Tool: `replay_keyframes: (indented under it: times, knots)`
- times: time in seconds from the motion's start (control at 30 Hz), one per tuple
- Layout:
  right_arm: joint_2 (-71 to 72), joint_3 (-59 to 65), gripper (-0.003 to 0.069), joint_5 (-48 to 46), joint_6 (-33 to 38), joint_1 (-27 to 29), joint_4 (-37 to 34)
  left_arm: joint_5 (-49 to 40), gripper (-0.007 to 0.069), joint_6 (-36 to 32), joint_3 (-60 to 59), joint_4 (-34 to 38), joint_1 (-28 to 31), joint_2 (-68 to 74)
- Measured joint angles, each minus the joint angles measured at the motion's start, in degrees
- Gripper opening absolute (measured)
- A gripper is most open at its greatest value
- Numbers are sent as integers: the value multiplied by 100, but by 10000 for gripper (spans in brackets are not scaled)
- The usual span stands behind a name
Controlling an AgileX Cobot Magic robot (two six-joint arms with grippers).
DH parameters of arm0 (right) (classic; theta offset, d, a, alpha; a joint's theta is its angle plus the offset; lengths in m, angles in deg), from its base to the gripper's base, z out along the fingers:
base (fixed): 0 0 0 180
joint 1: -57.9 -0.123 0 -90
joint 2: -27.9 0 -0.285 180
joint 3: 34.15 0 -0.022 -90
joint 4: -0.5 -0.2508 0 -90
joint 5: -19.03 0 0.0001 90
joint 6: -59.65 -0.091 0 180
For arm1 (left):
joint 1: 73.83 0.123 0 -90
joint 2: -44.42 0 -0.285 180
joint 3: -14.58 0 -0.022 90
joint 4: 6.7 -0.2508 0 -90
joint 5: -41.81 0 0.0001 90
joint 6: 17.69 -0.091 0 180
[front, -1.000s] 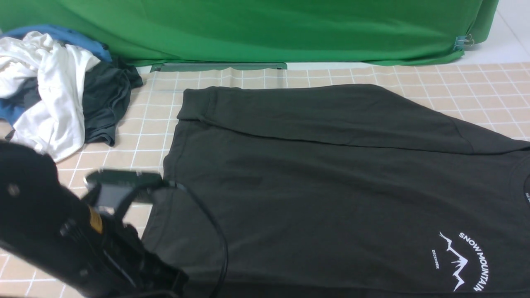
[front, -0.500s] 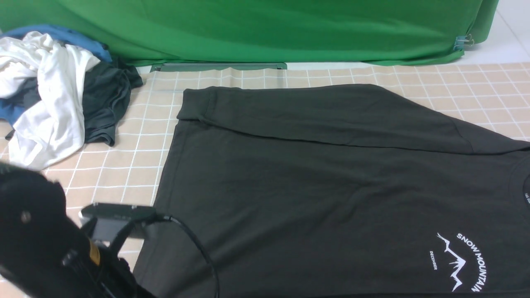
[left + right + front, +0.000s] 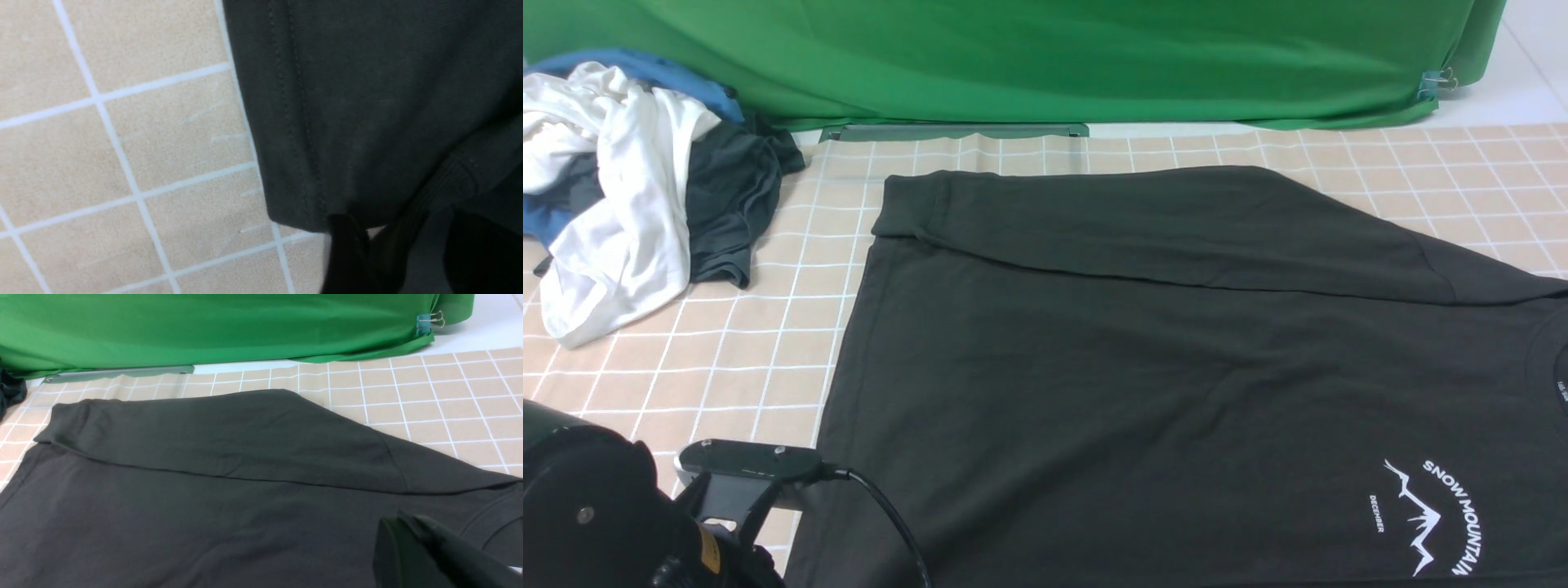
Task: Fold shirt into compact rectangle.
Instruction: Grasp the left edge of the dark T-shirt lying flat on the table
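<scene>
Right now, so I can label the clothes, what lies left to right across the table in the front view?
Crumpled white garment → smaller dark grey garment → large charcoal-black cotton T-shirt.

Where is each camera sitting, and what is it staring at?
Front view: between the arms, looking forward over the black T-shirt to the green cloth; left arm shows.
Left wrist view: on that arm's wrist, looking down at the T-shirt's hem corner on the tablecloth; left jaws show, open.
Right wrist view: on the right wrist, facing the green cloth; right jaws show, shut.
Front and right wrist share the folded flap.
</scene>
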Motion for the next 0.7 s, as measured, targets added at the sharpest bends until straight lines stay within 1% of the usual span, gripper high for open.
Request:
replay_keyframes:
  times: [0.03,0.07,0.1,0.13,0.17,0.33,0.37,0.4,0.43,0.47,0.57,0.7]
  knots:
    - [0,0,52,0,0,0,0,0,375,-52,0,6,0,0]
    - [0,0,52,0,0,0,0,5,380,-61,0,6,0,0]
    - [0,0,52,-5,0,0,0,25,417,-87,0,10,0,0]
    - [0,0,52,-5,0,0,0,25,417,-87,0,10,0,0]
    - [0,0,54,-20,0,0,0,48,437,-114,0,33,0,0]
    - [0,0,57,-20,0,0,-2,34,429,-369,0,206,0,43]
    - [0,0,56,-20,0,0,-2,-16,412,-408,0,243,0,118]
    - [0,0,57,-20,0,0,-2,-16,412,-408,0,243,0,118]
    - [0,0,57,-20,0,0,-2,-85,372,-469,0,266,0,250]
    - [0,0,57,-20,0,0,-2,-85,372,-469,0,266,0,250]
    - [0,0,55,-20,0,0,-7,-226,274,-510,0,273,0,423]
    - [0,0,55,-20,0,0,-7,-246,92,-535,0,228,0,477]
